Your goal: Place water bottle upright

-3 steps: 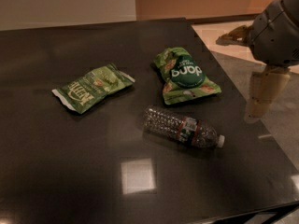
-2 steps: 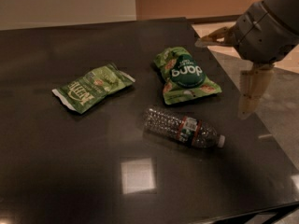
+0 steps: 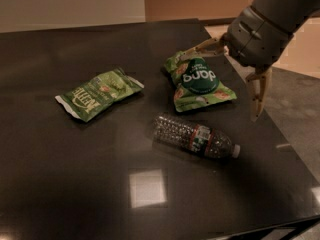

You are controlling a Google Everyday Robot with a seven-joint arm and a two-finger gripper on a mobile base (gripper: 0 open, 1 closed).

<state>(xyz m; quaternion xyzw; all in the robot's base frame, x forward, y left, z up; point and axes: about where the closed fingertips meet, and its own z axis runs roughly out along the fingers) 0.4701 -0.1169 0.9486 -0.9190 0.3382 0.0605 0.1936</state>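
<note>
The water bottle (image 3: 195,136) lies on its side on the dark table (image 3: 75,174), with its white cap pointing right and its red-white label band near the neck. My gripper (image 3: 219,88) hangs above the table's right part, over the green dark-logo snack bag (image 3: 198,82) and up and to the right of the bottle. It is open wide and empty. One finger (image 3: 200,48) reaches left over the bag. The other finger (image 3: 259,96) points down near the table's right edge. Nothing touches the bottle.
A second green snack bag (image 3: 97,92) lies left of centre. The table's right edge (image 3: 280,134) runs close to the bottle's cap, with floor beyond it. A bright light reflection (image 3: 147,188) sits on the tabletop in front of the bottle.
My arm and gripper have moved left from beyond the table's right edge to above the dark-logo snack bag. The bottle and both bags have not moved.
</note>
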